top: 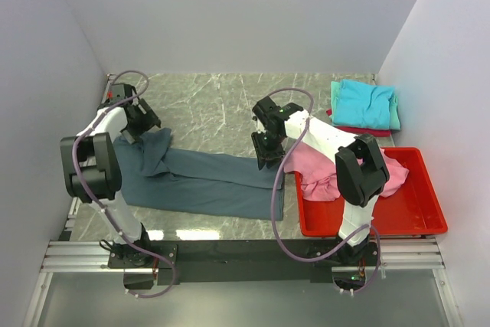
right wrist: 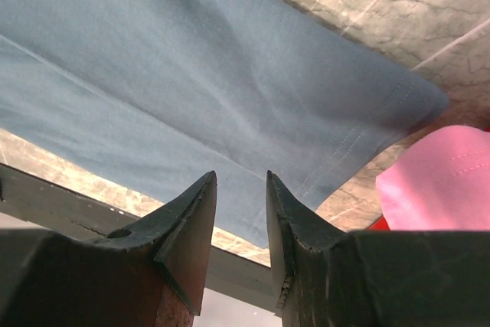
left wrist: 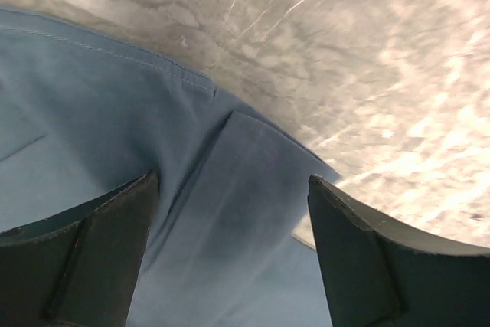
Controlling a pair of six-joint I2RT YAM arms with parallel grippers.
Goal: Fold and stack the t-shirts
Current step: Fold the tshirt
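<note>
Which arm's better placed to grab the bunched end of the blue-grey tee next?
Left, probably. The left gripper hangs open over the blue-grey tee's bunched end; the right gripper is at its opposite hem, by the pink tee.

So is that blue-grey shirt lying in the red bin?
No, the blue-grey shirt lies stretched out on the table, beside the red bin that holds the pink shirt.

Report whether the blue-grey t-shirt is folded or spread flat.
Partly folded: the blue-grey t-shirt lies as a long narrow band on the table, layers overlapping lengthwise, its left end bunched up.
</note>
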